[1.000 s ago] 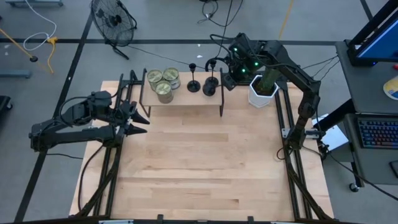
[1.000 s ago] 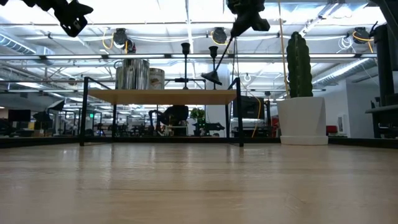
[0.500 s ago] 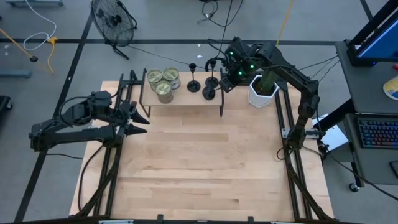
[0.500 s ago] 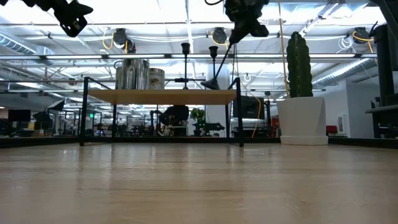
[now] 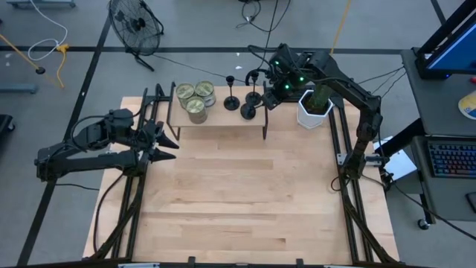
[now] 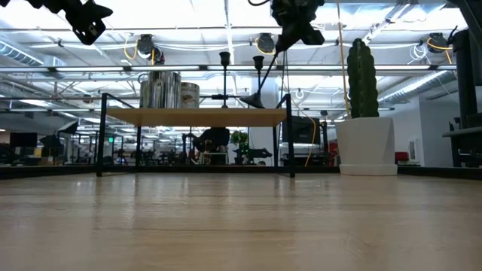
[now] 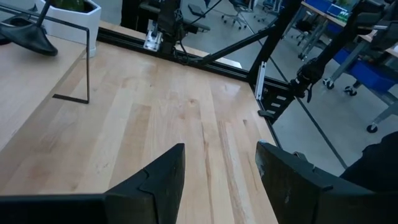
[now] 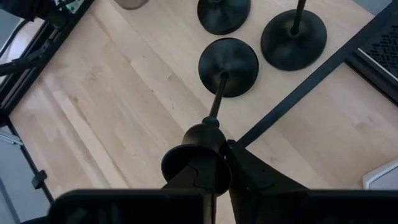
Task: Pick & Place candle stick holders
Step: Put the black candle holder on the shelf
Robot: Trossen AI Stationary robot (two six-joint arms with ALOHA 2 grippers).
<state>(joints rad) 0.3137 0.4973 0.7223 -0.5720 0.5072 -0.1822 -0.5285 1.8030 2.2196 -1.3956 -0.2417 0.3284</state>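
Note:
Three black candle stick holders are at the small wooden shelf at the table's far side. Two stand upright on their round bases; they also show in the low view. My right gripper is shut on the third holder, which slants over the shelf's right part. My left gripper is open and empty, above the table's left side. My right gripper holds the third holder by its small cup top, pinched between the two fingers. The fingers come from above, slanting in from the table's right. The holder hangs tilted, its stem slanting down to its base just over the shelf top. Whether the base touches the shelf, I cannot tell.
Three tin cans stand on the shelf's left part. A white pot with a cactus stands right of the shelf, close to my right arm. The shelf's thin black legs reach the table. The table's near half is bare wood.
My right gripper has gone down a little with the tilted holder. The holder's base has sunk closer to the shelf top. It has kept still over the last half second.

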